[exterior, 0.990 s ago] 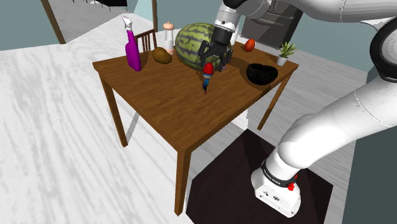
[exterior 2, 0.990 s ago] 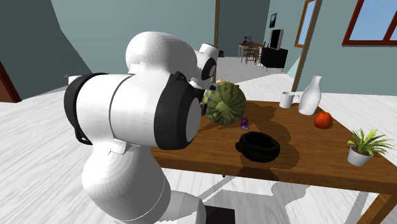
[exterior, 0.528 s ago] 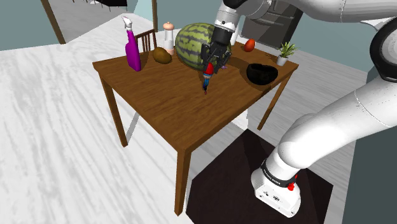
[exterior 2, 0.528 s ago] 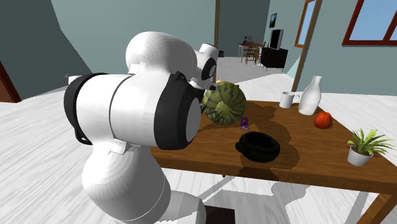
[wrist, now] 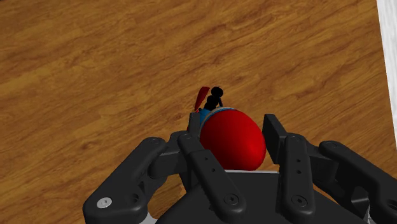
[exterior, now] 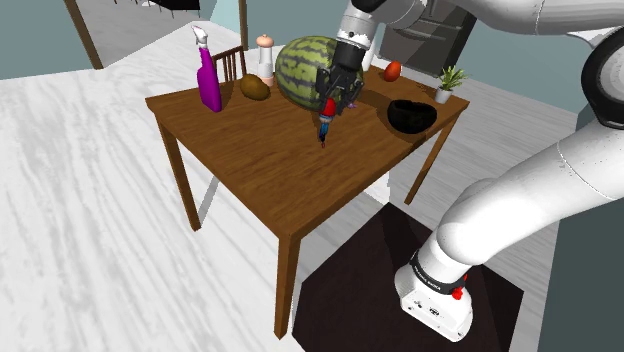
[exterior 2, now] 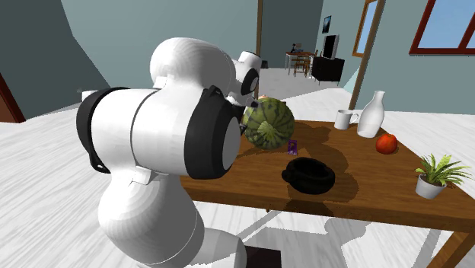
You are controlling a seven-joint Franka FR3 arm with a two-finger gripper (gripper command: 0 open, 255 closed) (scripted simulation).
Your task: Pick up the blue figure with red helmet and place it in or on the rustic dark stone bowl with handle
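The blue figure (exterior: 324, 124) with its red helmet (exterior: 328, 105) stands upright on the wooden table (exterior: 250, 150), just in front of the watermelon (exterior: 303, 68). My black gripper (exterior: 331, 100) comes down from above and is shut on the helmet. In the wrist view the fingers (wrist: 275, 130) clasp the red helmet (wrist: 233, 141) from both sides, and the helmet hides most of the figure's body. The dark bowl (exterior: 411, 116) with its handle sits on the table toward the shoulder view's right, apart from the figure. In the second exterior view the bowl (exterior 2: 310, 174) lies in front of the figure (exterior 2: 291, 145).
A purple spray bottle (exterior: 208, 82), a brown lump (exterior: 255, 87) and a white grinder (exterior: 265, 56) stand at the table's back left. A red fruit (exterior: 392, 71) and a potted plant (exterior: 449, 82) are beyond the bowl. A white jug (exterior 2: 371, 114) and mug (exterior 2: 345, 119) stand near the far edge.
One second ago the fingers stood apart around the helmet; they have since closed onto it. The figure, arm and bowl have not shifted.
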